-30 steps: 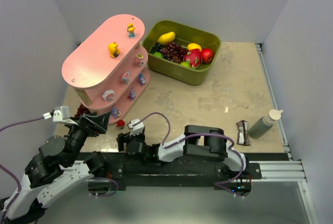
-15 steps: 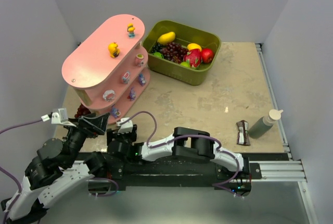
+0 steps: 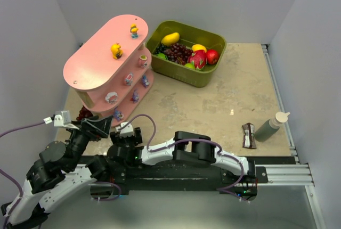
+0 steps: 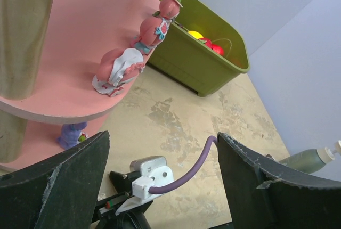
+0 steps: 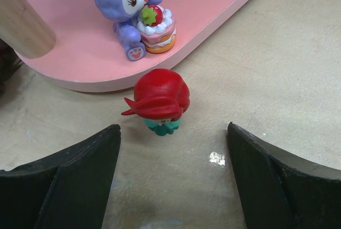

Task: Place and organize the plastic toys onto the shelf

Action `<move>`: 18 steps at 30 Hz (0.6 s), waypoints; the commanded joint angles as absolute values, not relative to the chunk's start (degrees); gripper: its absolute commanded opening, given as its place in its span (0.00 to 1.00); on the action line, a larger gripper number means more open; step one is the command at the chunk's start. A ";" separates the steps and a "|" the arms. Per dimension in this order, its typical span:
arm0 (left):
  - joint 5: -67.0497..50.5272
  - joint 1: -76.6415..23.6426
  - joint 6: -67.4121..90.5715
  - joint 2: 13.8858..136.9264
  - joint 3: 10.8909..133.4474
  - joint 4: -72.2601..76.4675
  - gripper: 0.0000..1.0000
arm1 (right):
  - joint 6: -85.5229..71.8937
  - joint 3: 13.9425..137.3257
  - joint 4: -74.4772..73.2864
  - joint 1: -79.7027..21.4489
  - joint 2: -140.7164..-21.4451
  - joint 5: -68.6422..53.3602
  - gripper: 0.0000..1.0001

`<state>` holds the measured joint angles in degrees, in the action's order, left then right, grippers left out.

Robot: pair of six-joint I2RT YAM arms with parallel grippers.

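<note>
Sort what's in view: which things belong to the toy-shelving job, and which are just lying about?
Job: pink shelf; yellow toys on its top board; pink toys on the middle board; purple bear on the bottom board; red-haired figurine on the table.

Lying about: olive fruit bin; squeeze bottle; dark packet.

Table point(image 3: 224, 96): beige, mottled top. Standing directly on it:
- pink three-board shelf point(image 3: 90, 66), far left;
- olive bin point(image 3: 181, 74), just beside the shelf's far end;
- bottle point(image 3: 272, 125), upright, near the right edge;
- dark wrapper point(image 3: 248, 135), just beside the bottle;
- dark red grape bunch point(image 3: 83, 113), at the shelf's near left end, partly hidden;
- red-haired figurine point(image 5: 159, 101), upright, just beside the bottom board's near end.

Shelf, top board: two yellow figurines point(image 3: 116, 50), well apart. Middle board: three pink figurines point(image 4: 151, 31) along the front edge. Bottom board: three purple figurines point(image 3: 135, 96).
</note>
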<state>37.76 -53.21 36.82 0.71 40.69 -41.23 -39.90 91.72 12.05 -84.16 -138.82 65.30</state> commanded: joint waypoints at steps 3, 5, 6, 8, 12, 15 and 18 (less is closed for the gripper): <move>38.50 -53.09 35.68 0.35 40.61 -39.64 0.86 | -40.35 91.23 5.80 -83.76 -146.42 59.85 0.81; 38.58 -53.09 35.60 -1.13 40.61 -39.55 0.86 | -39.99 92.63 5.71 -83.67 -147.39 59.85 0.80; 38.58 -53.09 35.60 -1.23 40.52 -39.64 0.86 | -39.82 92.98 5.63 -83.67 -147.65 59.77 0.80; 38.67 -53.09 35.68 -1.32 40.52 -39.64 0.86 | -39.46 94.04 5.63 -83.67 -148.09 59.85 0.80; 38.67 -53.09 35.60 -1.41 40.52 -39.64 0.86 | -38.94 95.27 5.27 -83.41 -149.15 59.85 0.79; 38.67 -53.09 35.60 -1.41 40.52 -39.55 0.86 | -38.41 95.71 5.45 -83.32 -149.50 60.12 0.79; 38.76 -53.09 35.60 -1.41 40.52 -39.64 0.86 | -37.53 95.98 6.41 -83.15 -149.68 60.21 0.79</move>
<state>37.82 -53.21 36.82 0.56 40.62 -41.21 -34.96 97.95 12.01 -83.81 -143.33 67.99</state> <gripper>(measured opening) 0.862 0.795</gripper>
